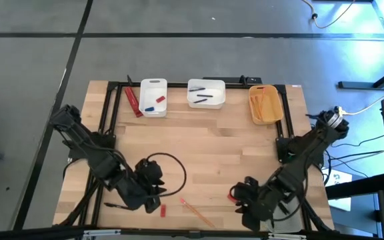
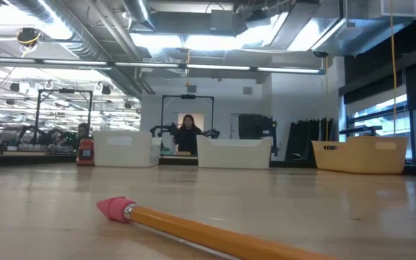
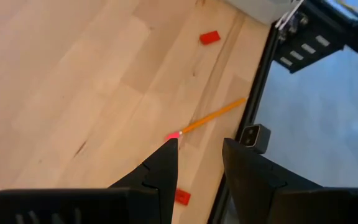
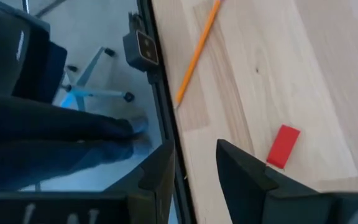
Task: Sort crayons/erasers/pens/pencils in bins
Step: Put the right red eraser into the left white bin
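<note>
1. The wooden table (image 1: 205, 147) carries three bins along its far edge: a narrow white bin (image 1: 153, 97), a wider white bin (image 1: 206, 93) and a yellow-orange bin (image 1: 266, 104).
2. The narrow white bin holds a blue piece and a red piece; a red flat object (image 1: 133, 102) lies on the table just beside it, on the side away from the wider white bin.
3. The wider white bin holds dark pens (image 1: 204, 98), some with blue.
4. The yellow-orange bin holds thin orange-tan pencils (image 1: 264, 103).
5. One loose pencil (image 1: 197, 212) lies near the table's near edge, between the two grippers, its pink end (image 2: 114, 209) pointing toward the left arm's side.
6. A small red eraser (image 1: 163, 211) lies near the pencil's pink end, and a second red eraser (image 4: 283, 145) lies close by the right gripper.
7. The left gripper (image 3: 199, 163) hovers high over the near edge, jaws apart and empty, with the pencil's pink end just past one fingertip.
8. The right gripper (image 4: 194, 163) hangs over the near edge too, jaws apart and holding nothing, the second red eraser just beside one finger.
9. A person (image 2: 188, 134) shows far behind the table in the low view.
</note>
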